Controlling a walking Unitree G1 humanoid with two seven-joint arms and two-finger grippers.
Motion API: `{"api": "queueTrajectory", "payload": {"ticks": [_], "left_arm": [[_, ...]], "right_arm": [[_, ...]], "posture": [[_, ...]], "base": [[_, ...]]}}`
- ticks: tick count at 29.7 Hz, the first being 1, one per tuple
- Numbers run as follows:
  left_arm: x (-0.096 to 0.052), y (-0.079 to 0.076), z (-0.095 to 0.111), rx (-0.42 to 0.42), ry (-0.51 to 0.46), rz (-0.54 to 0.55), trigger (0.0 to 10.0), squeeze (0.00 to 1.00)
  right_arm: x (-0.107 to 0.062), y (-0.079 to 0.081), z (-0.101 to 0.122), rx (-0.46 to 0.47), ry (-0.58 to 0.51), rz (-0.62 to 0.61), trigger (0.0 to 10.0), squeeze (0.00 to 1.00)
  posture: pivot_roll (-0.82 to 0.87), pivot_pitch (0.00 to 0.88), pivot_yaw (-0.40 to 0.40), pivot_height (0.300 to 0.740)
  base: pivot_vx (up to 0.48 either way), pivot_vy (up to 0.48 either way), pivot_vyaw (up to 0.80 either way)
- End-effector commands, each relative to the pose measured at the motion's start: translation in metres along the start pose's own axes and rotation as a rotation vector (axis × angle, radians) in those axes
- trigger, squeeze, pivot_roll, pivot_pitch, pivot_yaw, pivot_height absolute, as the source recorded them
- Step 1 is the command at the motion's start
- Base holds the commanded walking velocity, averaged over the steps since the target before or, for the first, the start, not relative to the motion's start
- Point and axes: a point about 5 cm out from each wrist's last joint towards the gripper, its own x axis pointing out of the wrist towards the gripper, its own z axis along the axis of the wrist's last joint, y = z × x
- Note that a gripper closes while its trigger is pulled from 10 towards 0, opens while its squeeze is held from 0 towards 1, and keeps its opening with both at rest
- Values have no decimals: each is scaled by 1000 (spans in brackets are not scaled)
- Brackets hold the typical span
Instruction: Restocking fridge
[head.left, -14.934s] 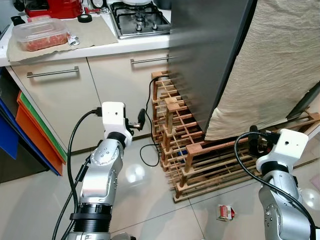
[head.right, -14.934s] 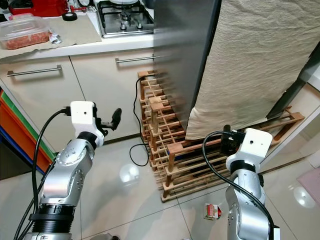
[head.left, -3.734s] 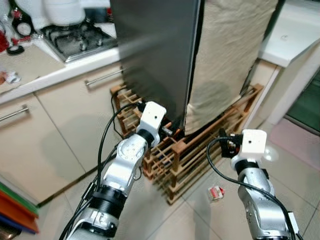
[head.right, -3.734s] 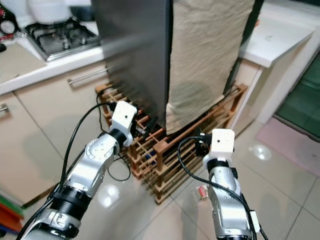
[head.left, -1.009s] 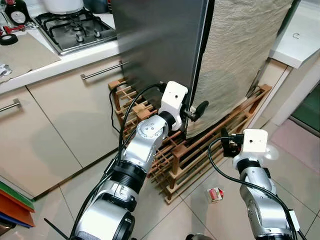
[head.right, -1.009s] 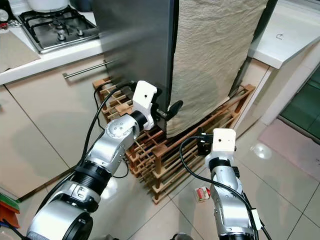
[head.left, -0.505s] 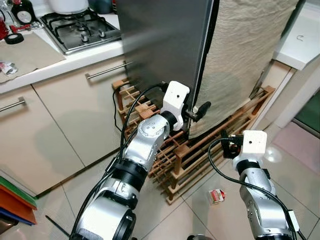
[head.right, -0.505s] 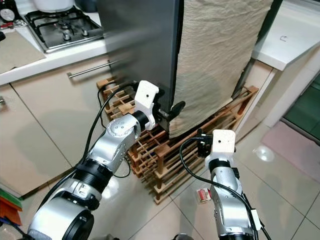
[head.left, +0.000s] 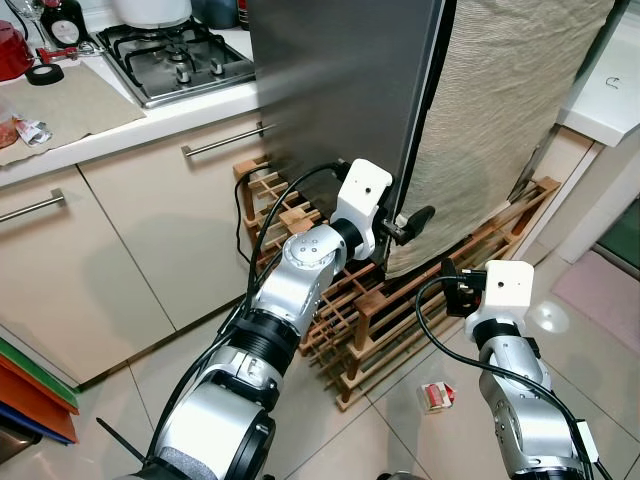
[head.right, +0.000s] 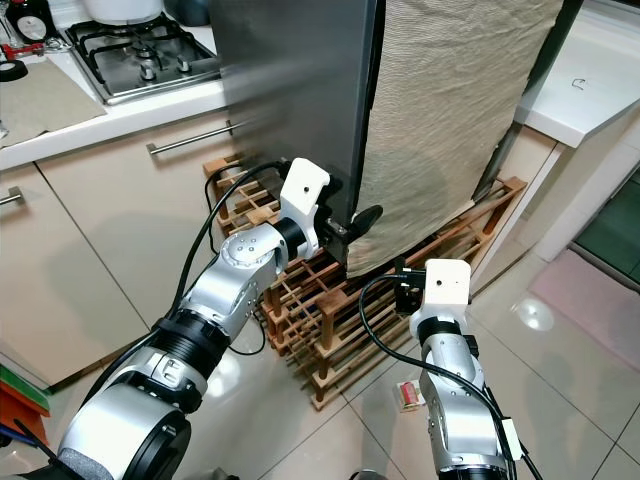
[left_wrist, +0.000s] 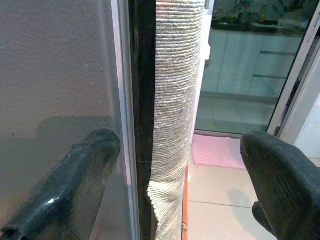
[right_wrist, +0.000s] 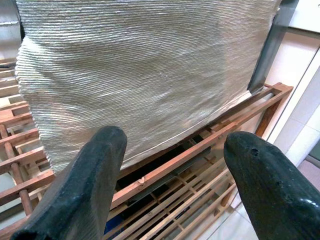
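A small red-and-white packet (head.left: 434, 396) lies on the tiled floor (head.left: 90, 390) beside the robot's right arm, whose hand (right_wrist: 170, 165) hangs low with fingers spread, aimed at the wooden rack (head.left: 400, 310) and holding nothing. Just beyond, the left hand (head.left: 408, 222) reaches the corner of the fridge (head.left: 340, 90), its fingers (left_wrist: 75, 175) spread to either side of the dark door edge, apparently placed to catch that edge and pull it open. A beige cloth (head.left: 500, 110) drapes the fridge front, hanging to the rack. Behind, the bench (head.left: 110, 130) carries a gas hob (head.left: 185, 60).
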Motion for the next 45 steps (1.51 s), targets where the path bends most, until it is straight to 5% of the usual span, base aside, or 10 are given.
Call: {"api": "queueTrajectory", "payload": {"ticks": [1,9,21,30,39,45], "left_arm": [[13,-18,11,-14,-37,-37,10000,0],[-12,17,-15,-65,4,187,10000,0],[-34,23,-30,-31,21,227,10000,0],[-36,30,-27,-21,21,251,10000,0],[-21,48,6,48,-31,321,10000,0],[-7,36,19,5,-70,254,10000,0]], "right_arm": [[1,-1,3,-1,-17,-6,10000,0],[0,-4,3,-4,-20,-31,10000,0],[2,-8,1,-23,2,-45,10000,0],[1,-9,1,-36,-14,-45,10000,0],[-5,-11,3,-44,-13,-36,10000,0],[-5,-13,3,-48,-12,-42,10000,0]], "posture": [[-1,0,20,740],[2,0,18,740],[18,0,6,740],[14,1,3,740],[-11,26,-9,740],[-19,19,-6,740]], "base": [[0,0,0],[0,0,0],[0,0,-385],[0,0,-615],[0,0,0],[0,0,0]]}}
